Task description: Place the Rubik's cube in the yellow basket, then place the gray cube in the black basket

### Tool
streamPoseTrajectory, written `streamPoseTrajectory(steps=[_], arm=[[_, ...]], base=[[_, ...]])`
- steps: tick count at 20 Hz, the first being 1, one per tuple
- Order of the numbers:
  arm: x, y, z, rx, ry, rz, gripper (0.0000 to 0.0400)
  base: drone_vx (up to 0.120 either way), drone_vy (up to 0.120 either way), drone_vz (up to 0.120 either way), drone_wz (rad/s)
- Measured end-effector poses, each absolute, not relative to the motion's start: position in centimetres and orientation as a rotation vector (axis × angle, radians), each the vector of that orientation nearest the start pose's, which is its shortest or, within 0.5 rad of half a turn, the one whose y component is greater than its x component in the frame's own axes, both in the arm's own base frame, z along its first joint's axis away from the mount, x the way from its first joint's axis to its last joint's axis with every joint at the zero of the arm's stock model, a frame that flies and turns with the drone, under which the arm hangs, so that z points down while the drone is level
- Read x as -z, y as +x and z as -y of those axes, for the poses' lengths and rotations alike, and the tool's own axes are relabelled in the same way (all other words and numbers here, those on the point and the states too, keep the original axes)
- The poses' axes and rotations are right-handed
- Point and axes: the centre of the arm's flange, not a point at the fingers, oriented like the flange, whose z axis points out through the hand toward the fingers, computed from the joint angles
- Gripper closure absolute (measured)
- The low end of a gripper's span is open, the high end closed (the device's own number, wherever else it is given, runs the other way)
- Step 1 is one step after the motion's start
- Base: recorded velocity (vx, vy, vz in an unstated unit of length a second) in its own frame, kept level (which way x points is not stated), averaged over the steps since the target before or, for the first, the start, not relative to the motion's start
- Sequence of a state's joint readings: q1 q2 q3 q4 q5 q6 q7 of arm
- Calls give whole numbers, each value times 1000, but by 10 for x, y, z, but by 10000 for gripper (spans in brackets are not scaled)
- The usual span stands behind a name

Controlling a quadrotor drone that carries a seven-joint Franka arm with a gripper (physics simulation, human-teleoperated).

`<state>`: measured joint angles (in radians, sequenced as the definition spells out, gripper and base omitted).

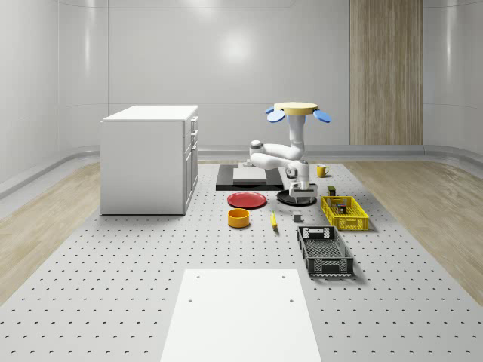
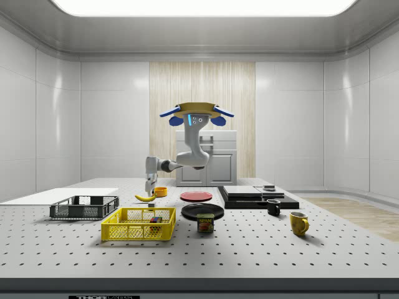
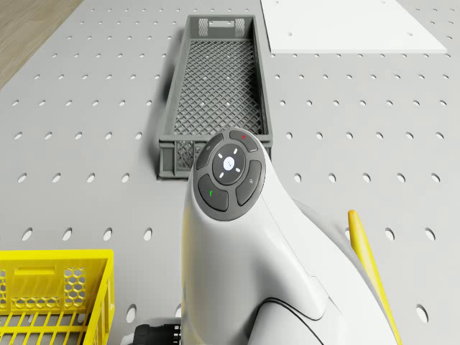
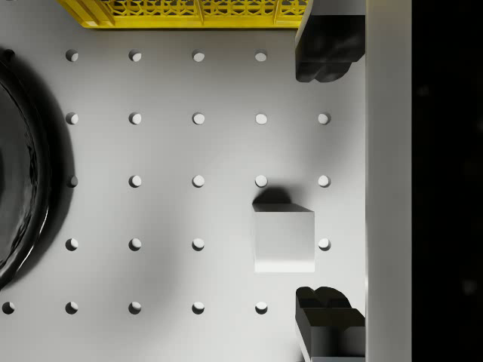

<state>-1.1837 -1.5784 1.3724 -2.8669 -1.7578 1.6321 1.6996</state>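
My arm (image 1: 295, 110) hovers above the table (image 1: 113, 286) near the yellow basket (image 1: 345, 213), its gripper (image 4: 329, 194) spread wide above the gray cube (image 4: 284, 240), which sits off-centre between the fingers (image 4: 326, 53), risking a descending finger clipping it.

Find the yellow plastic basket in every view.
Whole-scene view: yellow plastic basket right of the round black plate.
Side view: basket front, left of that plate.
Drone view: basket beside the white arm.
Wrist view: basket past the gray cube, plate alongside.
Shared landmark: the plate.
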Motion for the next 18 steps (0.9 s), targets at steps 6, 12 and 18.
streamPoseTrajectory(steps=[6, 12, 18], arm=[[-493, 307, 0, -786, 1, 2, 0], [-493, 307, 0, -786, 1, 2, 0], [-504, 307, 0, -786, 1, 2, 0]], base=[[0, -113, 0, 0], [0, 0, -113, 0], [0, 0, -7, 0]])
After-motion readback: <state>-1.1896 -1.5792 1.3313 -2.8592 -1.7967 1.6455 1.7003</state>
